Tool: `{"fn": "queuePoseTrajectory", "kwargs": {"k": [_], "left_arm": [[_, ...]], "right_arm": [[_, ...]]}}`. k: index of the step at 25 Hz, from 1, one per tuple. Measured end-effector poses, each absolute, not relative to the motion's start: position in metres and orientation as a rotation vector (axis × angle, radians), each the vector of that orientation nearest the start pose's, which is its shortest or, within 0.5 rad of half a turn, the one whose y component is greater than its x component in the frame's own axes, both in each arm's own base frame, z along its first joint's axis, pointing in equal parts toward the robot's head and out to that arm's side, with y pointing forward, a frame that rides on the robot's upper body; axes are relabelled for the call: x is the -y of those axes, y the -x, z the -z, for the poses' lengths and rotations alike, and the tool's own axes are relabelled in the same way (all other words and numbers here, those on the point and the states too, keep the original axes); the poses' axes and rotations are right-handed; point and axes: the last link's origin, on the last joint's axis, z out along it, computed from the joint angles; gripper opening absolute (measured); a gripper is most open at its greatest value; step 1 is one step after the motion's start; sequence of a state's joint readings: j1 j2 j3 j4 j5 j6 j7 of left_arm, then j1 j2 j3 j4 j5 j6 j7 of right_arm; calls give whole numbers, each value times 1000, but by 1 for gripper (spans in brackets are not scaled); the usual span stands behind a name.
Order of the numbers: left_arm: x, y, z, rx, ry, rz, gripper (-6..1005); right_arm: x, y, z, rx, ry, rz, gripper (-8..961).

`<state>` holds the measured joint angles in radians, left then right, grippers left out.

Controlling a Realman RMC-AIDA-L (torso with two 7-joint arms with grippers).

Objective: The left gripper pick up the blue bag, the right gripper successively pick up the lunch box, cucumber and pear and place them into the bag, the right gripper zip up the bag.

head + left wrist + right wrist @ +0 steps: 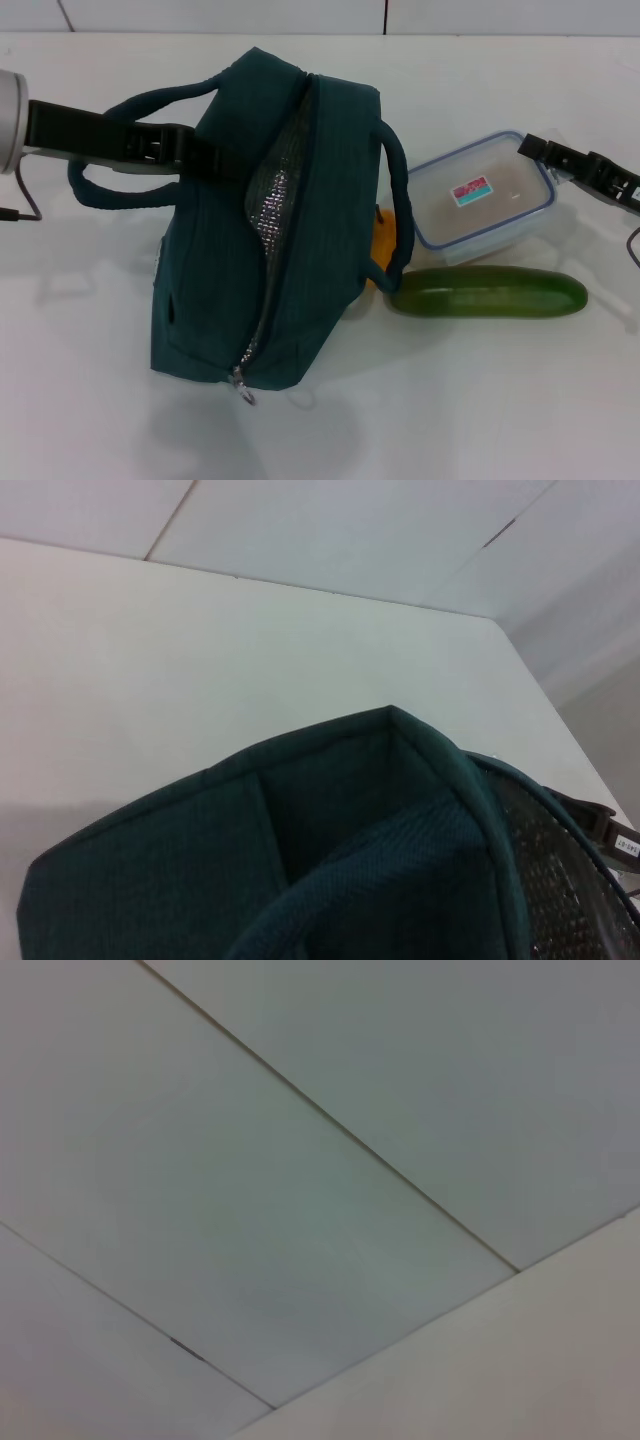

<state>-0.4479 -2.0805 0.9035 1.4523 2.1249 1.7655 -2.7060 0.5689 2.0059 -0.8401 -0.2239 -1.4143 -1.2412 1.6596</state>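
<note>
Bag [215, 250] first: your blue bag stands on the white table [480, 400], left of centre, its zipper undone so the silver lining [268, 205] shows through the long opening, and the zipper pull [243, 387] hangs at the near end. One handle [120, 150] loops out to the left; the other handle [395, 215] arches over the right side.

Your left gripper [160, 150] reaches in from the left at that left handle and meets the bag's left side. From the head view you cannot tell whether its fingers are pinching the strap or only lying against it. The left wrist view shows the bag's fabric [300, 850] close up, with some lining at the edge.

Right of the bag, the lunch box [483, 197] sits with its clear lid on, a small label on top. Your right gripper [545, 152] sits at the box's far right corner, close against the rim; whether its fingers are spread or pressed together cannot be told. The cucumber [488, 292] lies lengthwise just near of the box. The pear [382, 248] shows only as a yellow-orange patch tucked between the bag and the box, mostly hidden behind the right handle.
</note>
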Motion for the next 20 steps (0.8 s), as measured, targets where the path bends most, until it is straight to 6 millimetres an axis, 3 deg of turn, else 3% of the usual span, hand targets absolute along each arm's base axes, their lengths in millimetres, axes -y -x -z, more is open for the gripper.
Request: {"fn": "queuePoseTrajectory", "kwargs": {"k": [14, 20], "left_arm": [[-326, 188, -78, 1540, 2482, 372, 42], [-326, 187, -78, 1537, 2487, 371, 42]], "right_arm": [[-355, -284, 14, -1458, 2111, -1150, 331], [-355, -285, 14, -1461, 2107, -1144, 195]]}}
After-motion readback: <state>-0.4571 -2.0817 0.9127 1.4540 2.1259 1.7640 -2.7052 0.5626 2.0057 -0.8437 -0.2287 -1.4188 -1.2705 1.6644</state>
